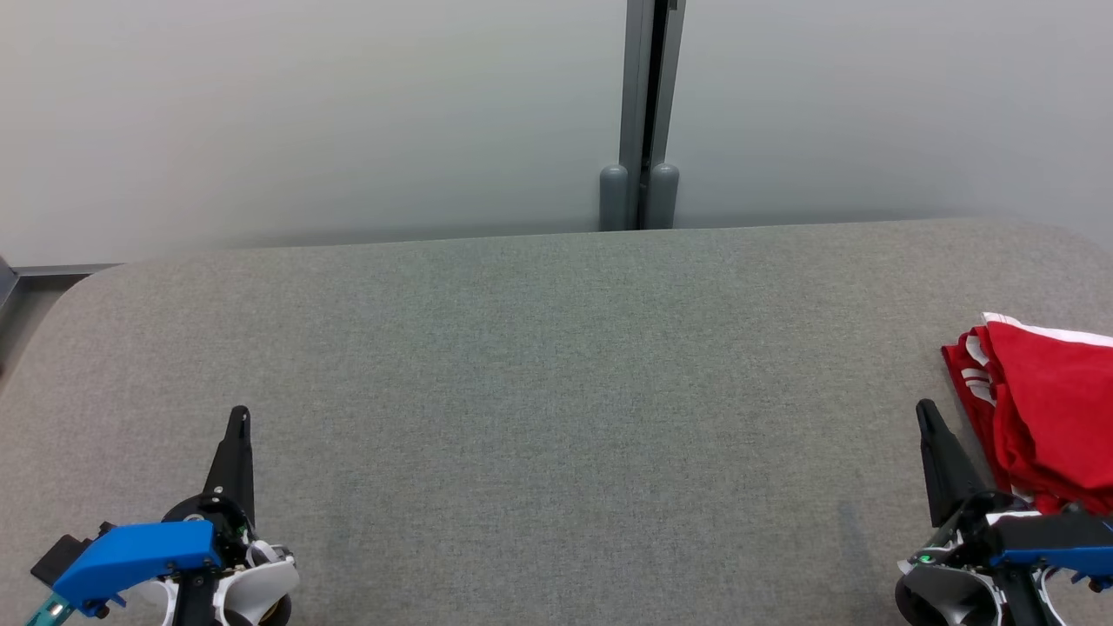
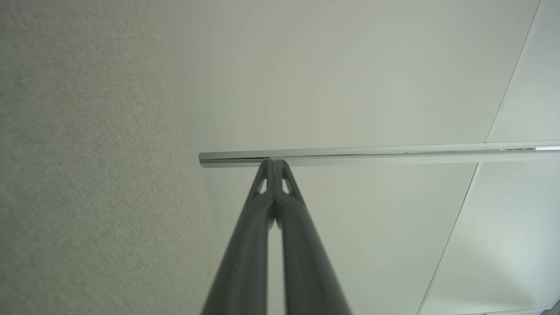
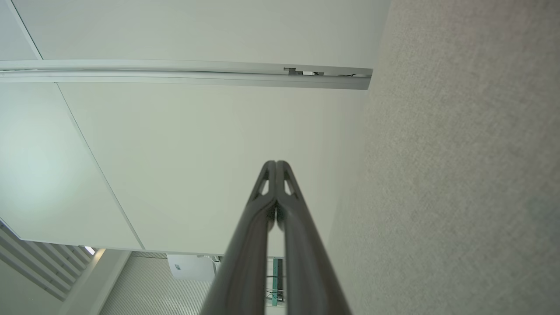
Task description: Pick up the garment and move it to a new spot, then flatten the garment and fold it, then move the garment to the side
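Garment (image 1: 1043, 409): red, with white stripes and a white edge, lying in a folded, layered stack on the grey felt table (image 1: 556, 365). The head view's border cuts it off, so you cannot judge its full outline. It is folded: the layers lie stacked with a smooth top.

Right gripper (image 1: 925, 410): just beside the garment, on the side facing the table's middle. Its tip is level with the stack's middle. The fingers are together with nothing between them. Check your right wrist view: the two dark fingers (image 3: 245, 253) meet at the tips against a pale wall. You cannot tell whether the gripper's base touches the cloth, because red fabric runs in behind the wrist housing there.

Left gripper (image 1: 239, 416): well apart from the garment, across the width of the table. It is also closed on nothing. In your left wrist view the fingers (image 2: 302, 245) press together along the tips.

Grey post (image 1: 643, 113): beyond the garment and toward the left gripper's side. It stands at the table's far edge between pale wall panels (image 1: 304, 113).
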Robot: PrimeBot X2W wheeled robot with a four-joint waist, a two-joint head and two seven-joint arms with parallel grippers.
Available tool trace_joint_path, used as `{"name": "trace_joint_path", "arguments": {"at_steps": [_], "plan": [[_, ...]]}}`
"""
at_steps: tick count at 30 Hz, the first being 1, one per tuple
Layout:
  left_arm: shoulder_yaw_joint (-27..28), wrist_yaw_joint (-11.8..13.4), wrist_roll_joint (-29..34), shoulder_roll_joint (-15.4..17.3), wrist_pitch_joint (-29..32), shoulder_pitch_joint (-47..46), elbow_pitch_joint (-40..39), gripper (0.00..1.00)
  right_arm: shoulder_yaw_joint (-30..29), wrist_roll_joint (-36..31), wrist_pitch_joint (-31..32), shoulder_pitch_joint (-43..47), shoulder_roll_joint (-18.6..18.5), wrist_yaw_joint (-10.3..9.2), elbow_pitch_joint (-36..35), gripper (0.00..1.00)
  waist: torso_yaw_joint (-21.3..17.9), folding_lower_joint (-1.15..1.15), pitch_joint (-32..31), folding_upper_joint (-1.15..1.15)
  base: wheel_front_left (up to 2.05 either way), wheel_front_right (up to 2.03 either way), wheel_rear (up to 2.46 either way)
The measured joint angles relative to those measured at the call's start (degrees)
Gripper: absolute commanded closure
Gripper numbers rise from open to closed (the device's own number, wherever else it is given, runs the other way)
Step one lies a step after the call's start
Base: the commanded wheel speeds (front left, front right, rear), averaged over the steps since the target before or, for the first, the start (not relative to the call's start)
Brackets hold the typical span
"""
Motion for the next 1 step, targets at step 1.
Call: {"name": "trace_joint_path", "arguments": {"at_steps": [1], "plan": [[0.0, 0.0, -0.3, 0.0, 0.1, 0.0, 0.0, 1.0, 0.0, 0.4, 0.1, 0.0, 0.0, 0.0, 0.0, 1.0, 0.0, 0.0, 0.0, 0.0, 0.0, 0.0, 0.0]]}}
